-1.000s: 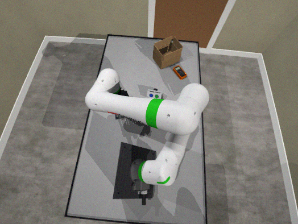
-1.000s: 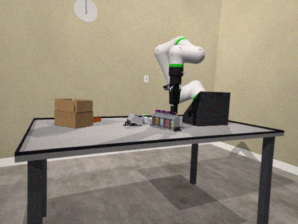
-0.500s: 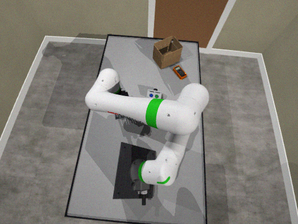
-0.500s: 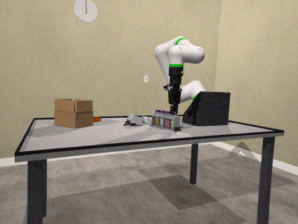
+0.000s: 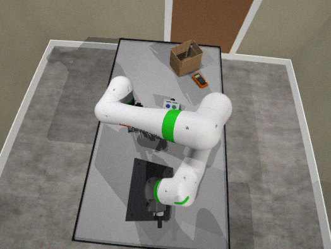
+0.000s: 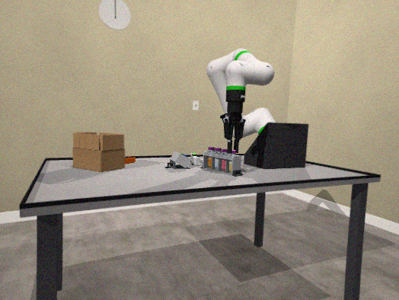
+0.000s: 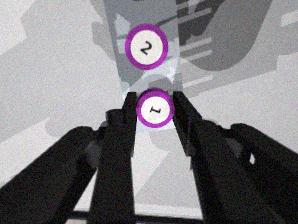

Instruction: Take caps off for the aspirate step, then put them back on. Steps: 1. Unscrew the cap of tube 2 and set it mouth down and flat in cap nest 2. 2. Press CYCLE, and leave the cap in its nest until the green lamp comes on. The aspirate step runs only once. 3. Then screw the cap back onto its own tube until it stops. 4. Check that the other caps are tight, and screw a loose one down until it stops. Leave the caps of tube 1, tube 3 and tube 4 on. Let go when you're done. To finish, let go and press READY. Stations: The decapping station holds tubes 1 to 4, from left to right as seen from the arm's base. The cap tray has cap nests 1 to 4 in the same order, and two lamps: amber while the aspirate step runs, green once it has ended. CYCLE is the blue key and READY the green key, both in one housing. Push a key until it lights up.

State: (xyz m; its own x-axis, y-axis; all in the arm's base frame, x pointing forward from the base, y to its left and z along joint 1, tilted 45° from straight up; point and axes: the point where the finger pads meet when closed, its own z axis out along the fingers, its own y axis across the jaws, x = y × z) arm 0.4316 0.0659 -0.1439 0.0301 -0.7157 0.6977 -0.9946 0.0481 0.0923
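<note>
Jaws clamp cap 1 point(image 7: 155, 108); two caps visible.

Purple-rimmed white cap 1 point(image 7: 155, 108), black tool point(image 7: 154, 102), white arm with green bands point(image 5: 170, 126), brown cardboard box point(image 5: 186, 57)

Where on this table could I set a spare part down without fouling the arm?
Bare patches: the long strip between the cardboard box and the table's near edge, and the corner in front of the black pedestal. Crowded: the middle, where the key housing, tube rack and the tool, shut on cap 1, sit close together.
</note>
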